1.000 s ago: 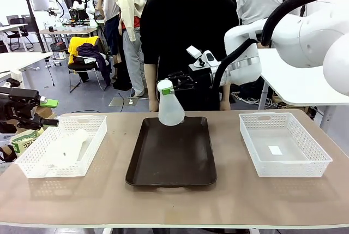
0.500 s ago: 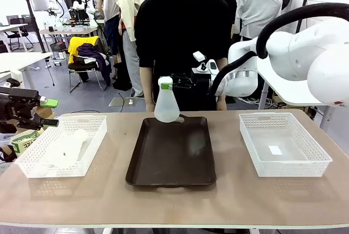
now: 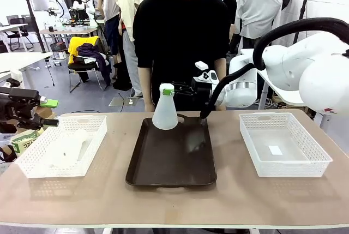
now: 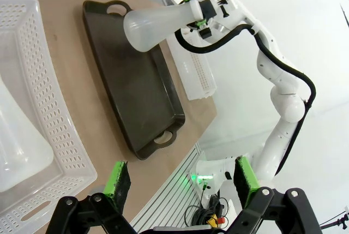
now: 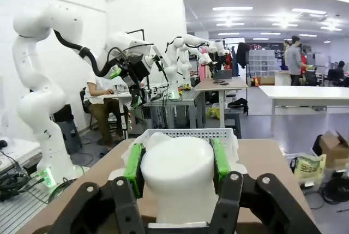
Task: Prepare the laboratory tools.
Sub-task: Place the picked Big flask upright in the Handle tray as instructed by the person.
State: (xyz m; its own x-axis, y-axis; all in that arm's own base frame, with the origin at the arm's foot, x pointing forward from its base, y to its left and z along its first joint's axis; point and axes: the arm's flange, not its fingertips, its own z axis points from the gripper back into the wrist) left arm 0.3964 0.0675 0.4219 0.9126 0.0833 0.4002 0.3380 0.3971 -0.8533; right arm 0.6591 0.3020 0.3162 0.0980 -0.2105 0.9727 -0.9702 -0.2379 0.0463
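A dark brown rectangular tray point(image 3: 172, 157) is lying beside a white lattice plastic basket point(image 3: 54, 169), which is holding one translucent frosted-white conical flask point(image 3: 68, 149) on its side. The second frosted flask point(image 3: 164, 115) is being held upright at the tray's far end, its neck clamped between the right gripper point(image 3: 168, 91) fingers. The left gripper point(image 3: 50, 112) is hovering empty, fingers spread wide, outside the basket.

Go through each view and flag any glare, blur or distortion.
Front view: even light, sharp; the dark tray carries a faint sheen near the flask. Left wrist view: rolled sideways, the far wall washed out white. Right wrist view: the flask's neck looms large and soft between the fingers; ceiling lights glare.
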